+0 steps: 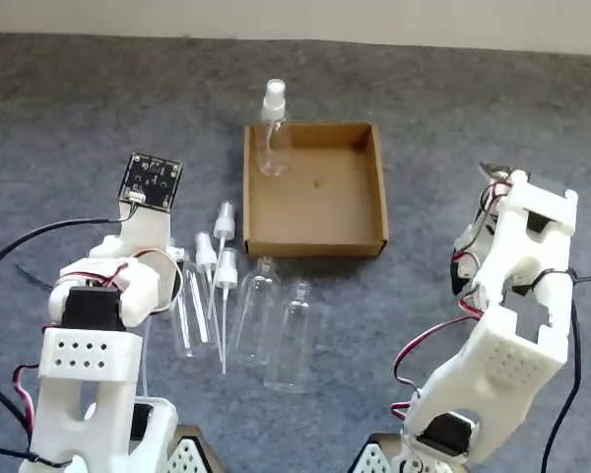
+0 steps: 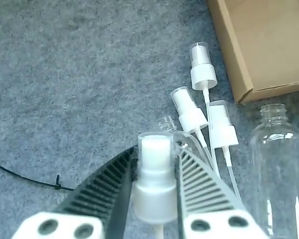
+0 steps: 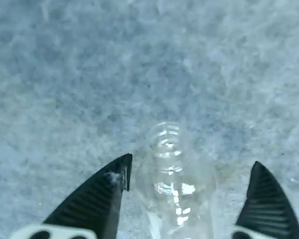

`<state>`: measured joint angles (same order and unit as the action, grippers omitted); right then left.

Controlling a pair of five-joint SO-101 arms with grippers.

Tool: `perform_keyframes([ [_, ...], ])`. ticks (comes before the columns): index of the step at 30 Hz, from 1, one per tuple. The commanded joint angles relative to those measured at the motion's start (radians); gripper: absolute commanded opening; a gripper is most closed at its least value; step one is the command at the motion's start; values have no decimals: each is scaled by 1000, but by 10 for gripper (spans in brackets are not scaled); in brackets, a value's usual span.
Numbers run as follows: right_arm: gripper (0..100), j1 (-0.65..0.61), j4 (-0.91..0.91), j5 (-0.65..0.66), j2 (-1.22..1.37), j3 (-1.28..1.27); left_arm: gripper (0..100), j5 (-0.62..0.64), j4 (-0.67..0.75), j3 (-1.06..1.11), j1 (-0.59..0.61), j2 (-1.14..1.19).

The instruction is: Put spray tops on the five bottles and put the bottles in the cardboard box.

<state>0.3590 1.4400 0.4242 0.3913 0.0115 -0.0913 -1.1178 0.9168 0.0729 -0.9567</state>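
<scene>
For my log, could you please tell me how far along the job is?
Done: one capped bottle in the box. In hand: the left tool grips a top; the right tool is open around a bare bottle. Left: three loose tops and three bare bottles on the table.

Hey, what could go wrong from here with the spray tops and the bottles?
1. The left gripper is shut on a spray top, close to three loose tops and the neck of a lying bottle. Lowering it towards that neck may knock the tops or nudge the bottle aside.
2. The right gripper is open on either side of an uncapped bottle without touching it. The smooth, round bottle may slip away as the jaws close.
</scene>
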Motion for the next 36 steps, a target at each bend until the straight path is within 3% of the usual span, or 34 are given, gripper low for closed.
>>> perform_keyframes([
  [1,309,-7,67,74,-15,105,5,-2,17,-4,15,-21],
  [9,307,-4,71,253,-7,105,5,-2,17,-4,15,-21],
  [29,228,10,12,345,-5,-4,5,-2,15,-5,15,-21],
  [36,1,21,15,345,-12,-1,5,-2,14,-5,15,-21],
])
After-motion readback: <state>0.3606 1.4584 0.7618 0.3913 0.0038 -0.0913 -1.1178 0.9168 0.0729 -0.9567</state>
